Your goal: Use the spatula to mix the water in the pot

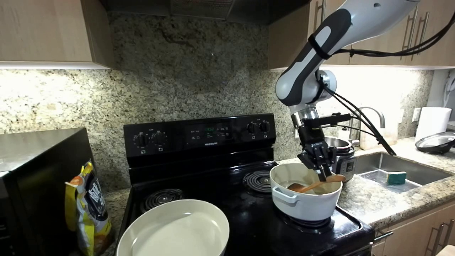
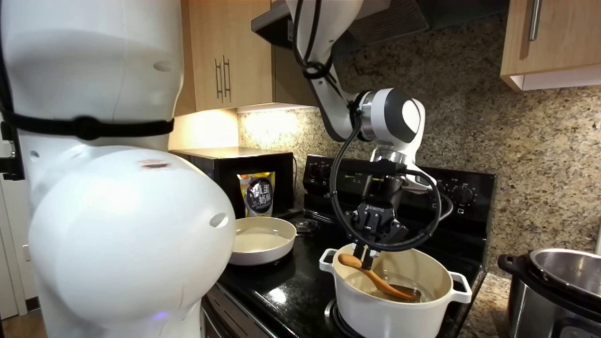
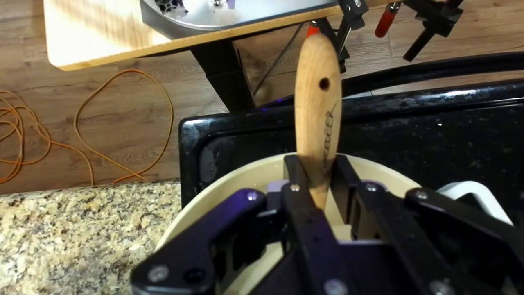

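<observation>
The white pot (image 1: 307, 208) stands on a stove burner, with shallow clear water (image 2: 399, 278) at its bottom in an exterior view. My gripper (image 1: 324, 176) points down at the pot's rim and is shut on the handle of the wooden spatula (image 2: 375, 279). That spatula lies at a slant: its darker, wet-looking head (image 2: 407, 292) is down in the water, and its rounded handle end sticks up past the rim. In the wrist view the handle (image 3: 317, 106) passes between the black fingers (image 3: 346, 176), while the gripper hides the spatula's lower part.
A wide white pan (image 1: 177, 227) sits on the stove's other side. Beside the pot, on the counter, stands a steel cooker (image 2: 568, 277). A sink (image 1: 419, 170) with a green sponge (image 1: 396, 177) lies beyond. A snack bag (image 1: 92, 209) leans near the microwave (image 2: 230, 164).
</observation>
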You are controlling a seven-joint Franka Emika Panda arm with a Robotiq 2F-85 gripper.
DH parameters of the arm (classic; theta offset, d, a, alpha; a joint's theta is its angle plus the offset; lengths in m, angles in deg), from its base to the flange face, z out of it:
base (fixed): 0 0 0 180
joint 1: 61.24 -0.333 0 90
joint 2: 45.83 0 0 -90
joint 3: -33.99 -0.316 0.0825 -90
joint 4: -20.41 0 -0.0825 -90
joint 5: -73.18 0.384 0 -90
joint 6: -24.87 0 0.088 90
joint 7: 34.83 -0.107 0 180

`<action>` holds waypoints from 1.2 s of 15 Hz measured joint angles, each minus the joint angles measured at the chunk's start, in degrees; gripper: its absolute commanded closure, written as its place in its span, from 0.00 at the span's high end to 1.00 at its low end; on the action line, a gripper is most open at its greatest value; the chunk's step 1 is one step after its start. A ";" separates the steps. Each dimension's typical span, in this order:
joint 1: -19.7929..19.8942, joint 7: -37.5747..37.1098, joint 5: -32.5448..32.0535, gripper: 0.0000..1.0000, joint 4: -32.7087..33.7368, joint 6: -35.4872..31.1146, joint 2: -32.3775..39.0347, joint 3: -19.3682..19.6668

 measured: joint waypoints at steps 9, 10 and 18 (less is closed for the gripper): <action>-2.33 -0.48 -0.71 0.07 -1.31 -0.02 1.43 -2.88; -2.35 -0.76 -0.71 0.08 -0.98 -0.02 1.74 -3.09; -1.84 -2.37 -0.70 0.08 1.73 0.26 3.12 -1.66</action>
